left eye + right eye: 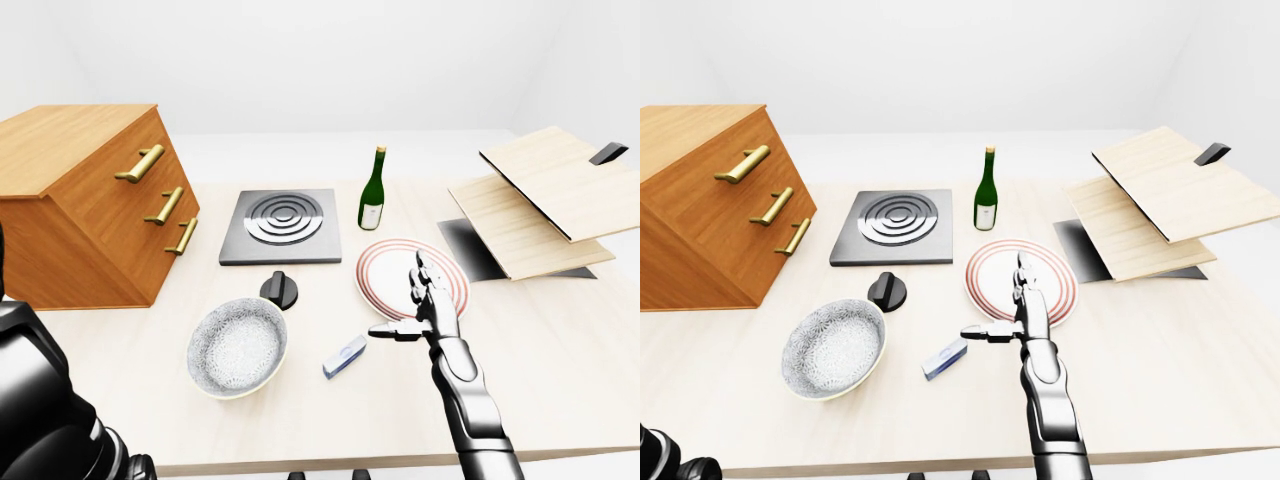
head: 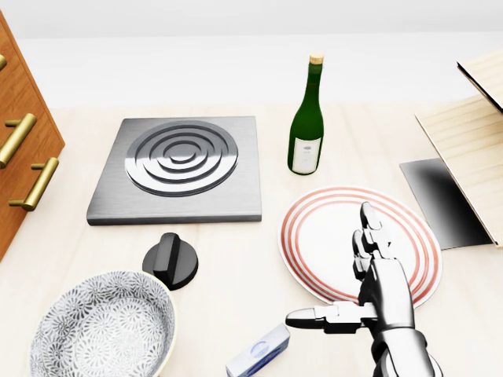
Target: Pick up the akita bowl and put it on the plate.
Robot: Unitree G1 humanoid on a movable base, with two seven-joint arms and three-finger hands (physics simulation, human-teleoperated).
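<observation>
We're in a kitchen, a rendered one: grey square hob plate with concentric rings (image 2: 179, 169), dark green wine bottle (image 2: 306, 126), red-ringed white plate (image 2: 314, 212) and patterned grey-white bowl (image 1: 238, 346) on a pale wooden counter (image 1: 560, 340), beside a brass-handled wooden drawer cabinet (image 1: 90, 210).

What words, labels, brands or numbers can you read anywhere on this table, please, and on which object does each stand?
No text here is legible.
wine bottle: its white label carries faint marks, too small and blurred to read.
small blue and white box: it has an oval mark on its face, too blurred to read.
</observation>
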